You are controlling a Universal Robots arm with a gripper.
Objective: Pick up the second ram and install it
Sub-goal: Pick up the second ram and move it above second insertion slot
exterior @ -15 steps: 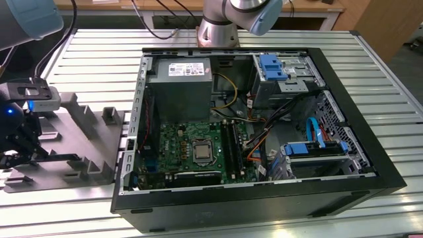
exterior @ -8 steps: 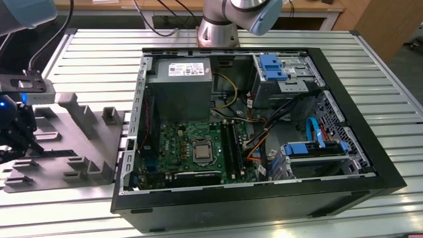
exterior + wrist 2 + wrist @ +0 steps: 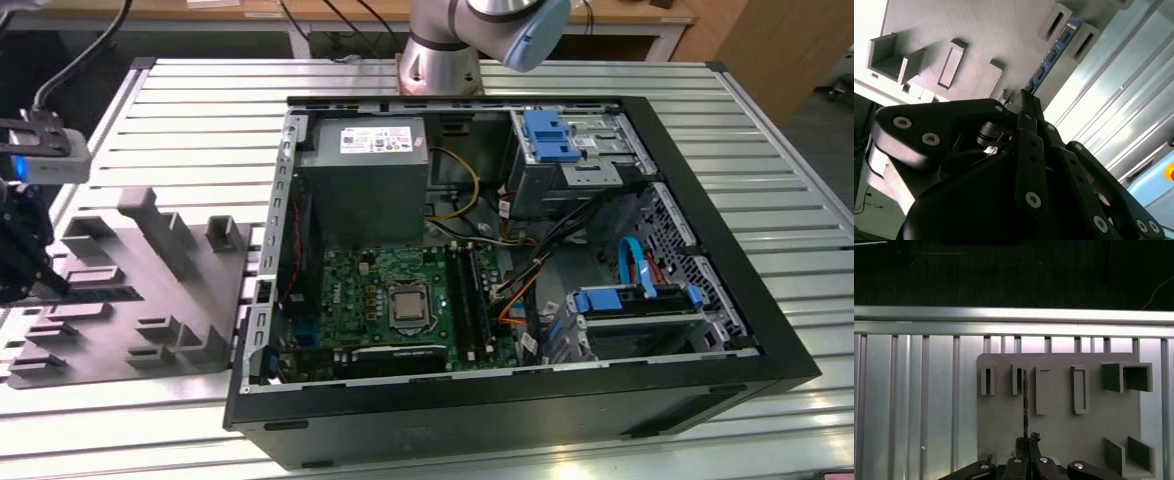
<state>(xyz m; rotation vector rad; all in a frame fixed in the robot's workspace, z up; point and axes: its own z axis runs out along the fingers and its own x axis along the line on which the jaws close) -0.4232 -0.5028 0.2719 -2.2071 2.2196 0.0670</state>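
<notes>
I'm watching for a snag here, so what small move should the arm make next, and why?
Probably carry the stick away above the grey holder: the gripper looks shut on the second ram, whose far end is in the air above the holder's slot posts, so a sideways move shouldn't jam it.

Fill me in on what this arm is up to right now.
The arm's gripper is at the grey fixture tray beside the open computer case. Its jaws look closed on the second ram, which is held on edge above the tray. The stick is not yet at the motherboard.
</notes>
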